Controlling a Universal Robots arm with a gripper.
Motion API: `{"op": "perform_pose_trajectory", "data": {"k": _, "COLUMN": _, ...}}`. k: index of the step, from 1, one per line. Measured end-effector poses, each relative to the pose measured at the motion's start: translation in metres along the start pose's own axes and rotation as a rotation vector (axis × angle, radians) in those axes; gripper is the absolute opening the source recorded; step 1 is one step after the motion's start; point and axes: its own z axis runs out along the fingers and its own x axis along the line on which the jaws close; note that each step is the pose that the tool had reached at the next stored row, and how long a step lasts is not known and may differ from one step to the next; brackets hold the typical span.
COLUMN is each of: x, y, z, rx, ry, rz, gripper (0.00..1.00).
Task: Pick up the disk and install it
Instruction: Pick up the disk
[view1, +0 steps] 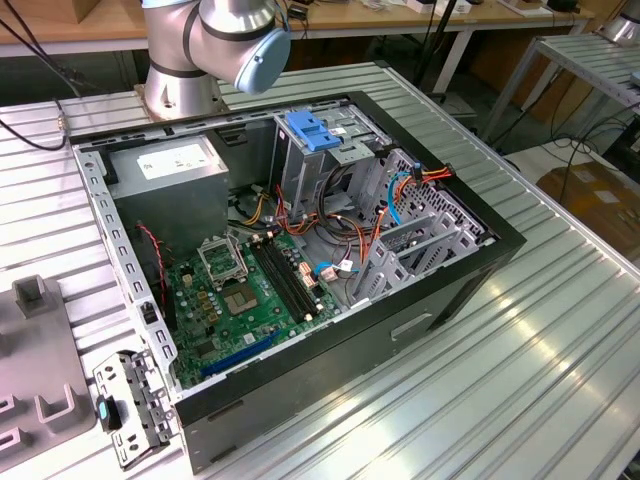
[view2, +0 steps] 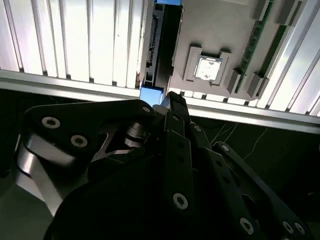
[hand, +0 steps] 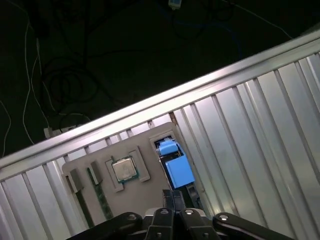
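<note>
The disk stands on its edge in a slot of a grey tray, with its blue frame uppermost. In the second wrist view the disk is a dark slab with a blue end piece. My gripper hangs above the near end of the disk, its two black fingers pressed together with nothing between them. The fingertips sit just beside the blue end piece. In the exterior view the open computer case lies on the table, and a blue bracket sits on its drive cage.
The grey tray also holds a processor chip and a memory stick. It rests near the edge of the ribbed aluminium table, with dark floor and cables beyond. The arm's base stands behind the case.
</note>
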Motion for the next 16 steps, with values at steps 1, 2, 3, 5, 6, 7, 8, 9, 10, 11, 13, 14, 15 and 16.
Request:
{"op": "perform_pose_trajectory", "data": {"k": 1, "x": -0.0003, "y": 0.0002, "z": 0.0012, "rx": 0.0025, "ry": -0.0005, "rz": -0.022, "gripper": 0.11}}
{"op": "perform_pose_trajectory", "data": {"k": 2, "x": -0.0009, "y": 0.0004, "z": 0.0024, "rx": 0.0034, "ry": -0.0008, "rz": -0.033, "gripper": 0.11}}
{"op": "perform_pose_trajectory", "data": {"k": 3, "x": -0.0012, "y": 0.0005, "z": 0.0036, "rx": 0.0048, "ry": -0.0012, "rz": -0.04, "gripper": 0.11}}
{"op": "perform_pose_trajectory", "data": {"k": 5, "x": -0.0015, "y": 0.0007, "z": 0.0058, "rx": 0.0068, "ry": -0.0019, "rz": -0.055, "gripper": 0.11}}
{"op": "perform_pose_trajectory", "data": {"k": 6, "x": -0.0015, "y": 0.0007, "z": 0.0067, "rx": 0.0071, "ry": -0.0019, "rz": -0.069, "gripper": 0.17}}
{"op": "perform_pose_trajectory", "data": {"k": 7, "x": -0.0015, "y": 0.0007, "z": 0.0075, "rx": 0.0075, "ry": -0.0019, "rz": -0.088, "gripper": 0.24}}
{"op": "perform_pose_trajectory", "data": {"k": 8, "x": -0.0016, "y": 0.0007, "z": 0.0084, "rx": 0.0078, "ry": -0.002, "rz": -0.105, "gripper": 0.24}}
{"op": "perform_pose_trajectory", "data": {"k": 9, "x": -0.0016, "y": 0.0007, "z": 0.01, "rx": 0.008, "ry": -0.002, "rz": -0.13, "gripper": 0.36}}
{"op": "perform_pose_trajectory", "data": {"k": 10, "x": -0.0016, "y": 0.0007, "z": 0.011, "rx": 0.0081, "ry": -0.0019, "rz": -0.144, "gripper": 0.36}}
{"op": "perform_pose_trajectory", "data": {"k": 11, "x": -0.0016, "y": 0.0007, "z": 0.0124, "rx": 0.0082, "ry": -0.0019, "rz": -0.164, "gripper": 0.47}}
{"op": "perform_pose_trajectory", "data": {"k": 13, "x": -0.0005, "y": 0.0036, "z": 0.0148, "rx": 0.0188, "ry": -0.0079, "rz": -0.171, "gripper": 0.54}}
{"op": "perform_pose_trajectory", "data": {"k": 14, "x": -0.0005, "y": 0.0036, "z": 0.0148, "rx": 0.019, "ry": -0.0083, "rz": -0.171, "gripper": 0.54}}
{"op": "perform_pose_trajectory", "data": {"k": 15, "x": -0.0005, "y": 0.0036, "z": 0.0148, "rx": 0.019, "ry": -0.0083, "rz": -0.172, "gripper": 0.54}}
{"op": "perform_pose_trajectory", "data": {"k": 16, "x": -0.0005, "y": 0.0036, "z": 0.0148, "rx": 0.0191, "ry": -0.0084, "rz": -0.172, "gripper": 0.54}}
